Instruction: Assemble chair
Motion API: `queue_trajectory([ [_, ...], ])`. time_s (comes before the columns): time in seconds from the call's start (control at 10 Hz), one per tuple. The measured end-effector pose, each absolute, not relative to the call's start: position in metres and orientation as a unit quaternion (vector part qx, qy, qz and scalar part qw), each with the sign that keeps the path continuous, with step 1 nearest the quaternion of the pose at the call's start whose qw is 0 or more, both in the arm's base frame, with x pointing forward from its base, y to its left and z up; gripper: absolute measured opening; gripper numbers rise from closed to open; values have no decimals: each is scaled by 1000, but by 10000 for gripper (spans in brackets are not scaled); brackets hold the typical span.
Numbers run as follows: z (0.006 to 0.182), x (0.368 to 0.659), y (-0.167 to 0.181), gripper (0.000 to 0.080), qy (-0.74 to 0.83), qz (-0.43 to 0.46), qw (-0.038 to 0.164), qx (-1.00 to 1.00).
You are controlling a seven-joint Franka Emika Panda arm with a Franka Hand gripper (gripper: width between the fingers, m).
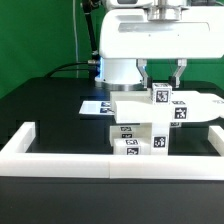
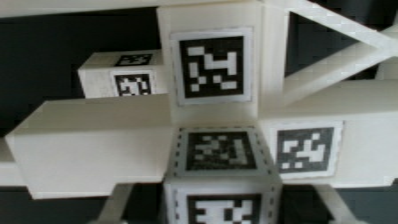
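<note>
Item: small white plastic chair [image 1: 150, 125] of blocky parts, partly assembled. It comprises a flat slab, square posts and frame pieces, stacked into a cluster; black-and-white square tags sit on many faces. In the wrist view the tagged blocks [image 2: 214, 65] fill the frame, with slanted frame bars at one side.

Location: on the black table [image 1: 50, 100], just behind the long white rail [image 1: 110, 160].

Claw [image 1: 160, 88]: the robot's two-finger claw stands directly above, closed on the chair's topmost post.

Marker board [image 1: 98, 106] partly behind the chair [image 1: 150, 125] (tags unreadable)
</note>
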State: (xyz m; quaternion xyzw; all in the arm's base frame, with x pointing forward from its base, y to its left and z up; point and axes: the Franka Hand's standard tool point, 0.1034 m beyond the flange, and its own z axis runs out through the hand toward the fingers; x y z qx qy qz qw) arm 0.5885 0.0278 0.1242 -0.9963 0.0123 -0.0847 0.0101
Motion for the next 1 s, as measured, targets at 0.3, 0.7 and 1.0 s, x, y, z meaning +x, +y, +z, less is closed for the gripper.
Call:
queue_trajectory([
  [0.3,125,589,28,288,52,-85,13,-995],
  [0.7,139,581,29,609,60,-89,21,-994],
  [1.0,150,570,34,647,86,-90,31,-992],
])
